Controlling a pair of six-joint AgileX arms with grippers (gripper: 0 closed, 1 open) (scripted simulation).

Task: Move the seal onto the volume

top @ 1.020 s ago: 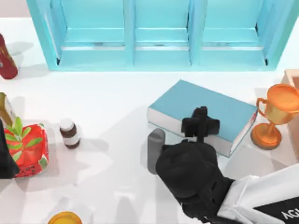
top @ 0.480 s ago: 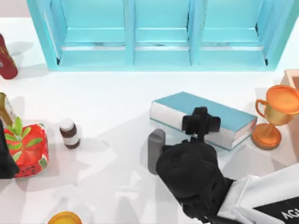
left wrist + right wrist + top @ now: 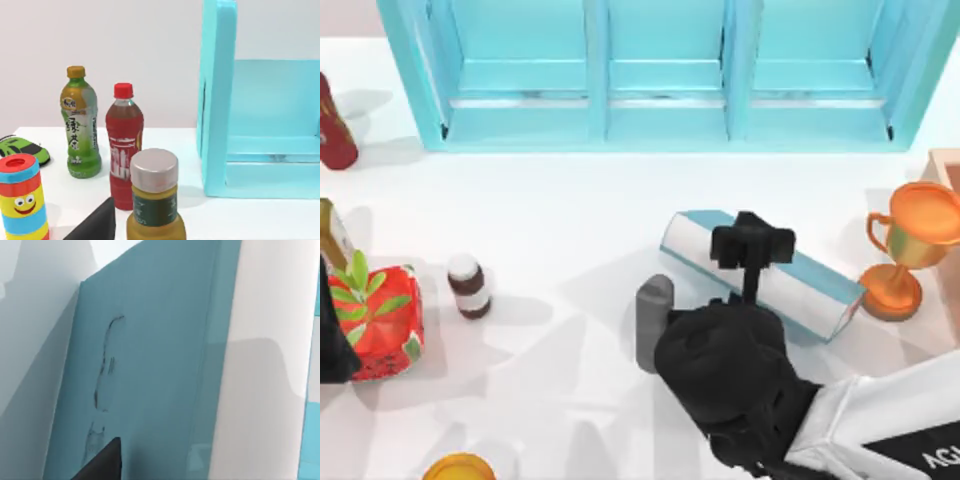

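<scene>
1. My right gripper sits against the volume, which is tipped on edge; I cannot tell its grip.
2. Beside the volume stands an orange trophy.
3. I can't pick out the seal, so the placing seems undone.
4. My left arm idles far from the volume.

- My top view looks down at a slant on the table, its far edge lined by the light-blue shelf unit.
- My left wrist camera faces that shelf unit level, past nearby bottles.
- My right wrist camera sits very close against the teal book, shared with the top view.
</scene>
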